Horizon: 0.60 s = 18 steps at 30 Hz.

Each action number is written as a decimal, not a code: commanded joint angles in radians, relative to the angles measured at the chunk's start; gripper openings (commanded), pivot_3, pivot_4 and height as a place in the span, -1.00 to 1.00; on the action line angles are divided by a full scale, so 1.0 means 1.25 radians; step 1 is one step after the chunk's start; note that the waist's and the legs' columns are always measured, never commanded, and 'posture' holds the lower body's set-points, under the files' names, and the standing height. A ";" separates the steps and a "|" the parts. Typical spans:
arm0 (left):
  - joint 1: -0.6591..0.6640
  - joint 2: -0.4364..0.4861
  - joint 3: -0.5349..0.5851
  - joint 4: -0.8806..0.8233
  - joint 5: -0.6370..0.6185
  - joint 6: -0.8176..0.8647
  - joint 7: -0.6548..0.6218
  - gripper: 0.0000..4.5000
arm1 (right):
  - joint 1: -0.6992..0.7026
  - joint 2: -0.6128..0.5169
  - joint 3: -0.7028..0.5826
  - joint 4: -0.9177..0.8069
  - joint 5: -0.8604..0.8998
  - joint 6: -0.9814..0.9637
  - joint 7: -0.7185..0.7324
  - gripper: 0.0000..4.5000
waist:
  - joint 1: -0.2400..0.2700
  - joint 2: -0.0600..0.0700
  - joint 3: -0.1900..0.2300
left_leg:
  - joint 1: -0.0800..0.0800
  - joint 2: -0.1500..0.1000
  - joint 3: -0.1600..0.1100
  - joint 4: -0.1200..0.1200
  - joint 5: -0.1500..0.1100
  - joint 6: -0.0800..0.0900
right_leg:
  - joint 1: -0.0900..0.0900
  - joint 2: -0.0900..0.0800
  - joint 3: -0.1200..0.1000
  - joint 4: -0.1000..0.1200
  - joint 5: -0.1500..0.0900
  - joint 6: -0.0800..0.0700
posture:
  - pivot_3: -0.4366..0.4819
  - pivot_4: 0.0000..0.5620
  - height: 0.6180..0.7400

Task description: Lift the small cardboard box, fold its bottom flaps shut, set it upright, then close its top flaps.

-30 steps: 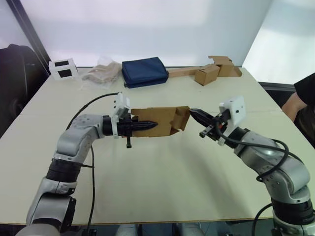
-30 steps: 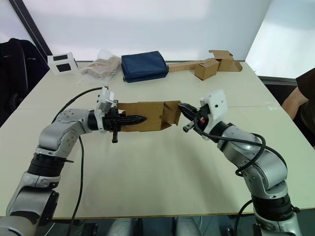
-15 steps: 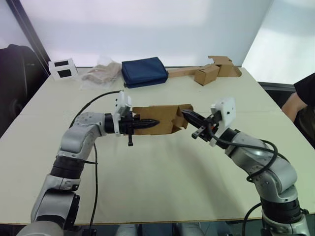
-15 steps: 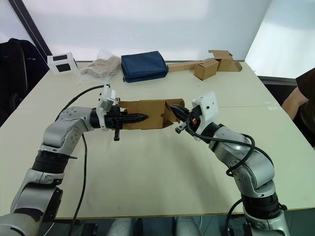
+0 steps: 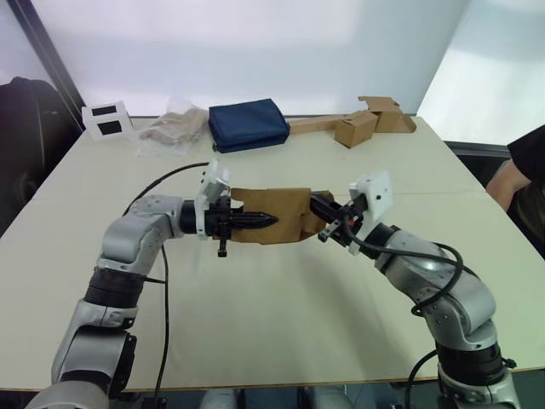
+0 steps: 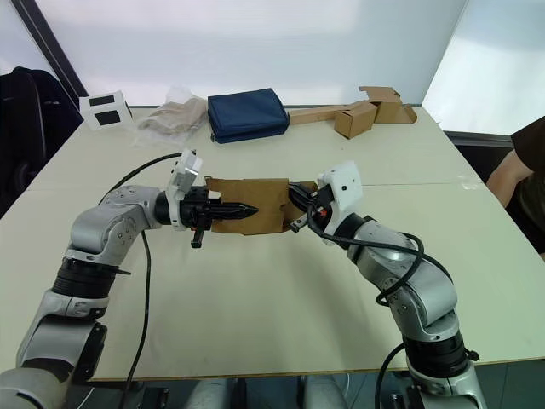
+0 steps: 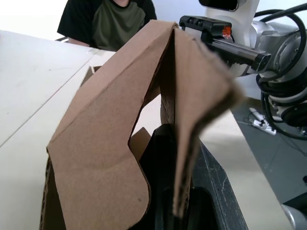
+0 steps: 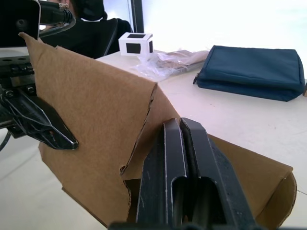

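The small cardboard box [image 5: 285, 213] hangs on its side above the middle of the table [image 5: 281, 290]. My left gripper [image 5: 260, 219] is shut on the box's near wall, its black fingers [image 7: 163, 191] clamping the cardboard. From the right, my right gripper [image 5: 317, 203] is shut, with its fingers [image 8: 184, 158] pressed against a short flap [image 8: 249, 177] at the box's right end. That flap is folded inward. I cannot tell whether this end holds the bottom flaps or the top flaps. The box's inside is hidden.
At the table's far side lie a dark blue pouch [image 5: 249, 124], a crumpled plastic bag [image 5: 174, 128], a white block with black marks [image 5: 108, 119] and a smaller tan box with a long strip [image 5: 358, 129]. A person [image 5: 528, 170] sits at the right edge.
My right gripper has moved left to the box's right end, and a flap still sticks out there. The left gripper has kept its hold.
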 commanded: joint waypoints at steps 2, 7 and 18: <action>-0.040 -0.010 0.031 -0.036 -0.070 0.079 0.021 -1.00 | -0.025 0.018 0.036 -0.064 -0.022 -0.016 0.001 -1.00 | -0.001 0.000 0.000 | 0.000 0.000 0.000 0.000 0.000 0.000 | 0.000 0.000 0.000 0.000 0.000 0.000 | -0.05 -0.47 1.00; -0.065 -0.020 0.069 -0.018 -0.104 0.126 0.063 -1.00 | -0.025 0.010 0.050 -0.072 -0.058 -0.028 0.013 -1.00 | -0.004 0.000 0.000 | 0.000 0.000 -0.001 0.000 0.000 0.000 | 0.000 0.000 0.000 0.000 0.000 0.000 | -0.05 -0.47 1.00; -0.045 0.014 0.026 -0.014 -0.031 0.031 0.029 -1.00 | -0.004 -0.077 -0.135 -0.101 0.107 0.062 0.080 -1.00 | -0.011 0.000 0.000 | 0.000 0.000 -0.001 0.000 0.000 0.000 | 0.000 0.000 0.000 0.000 0.000 0.000 | -0.05 -0.47 1.00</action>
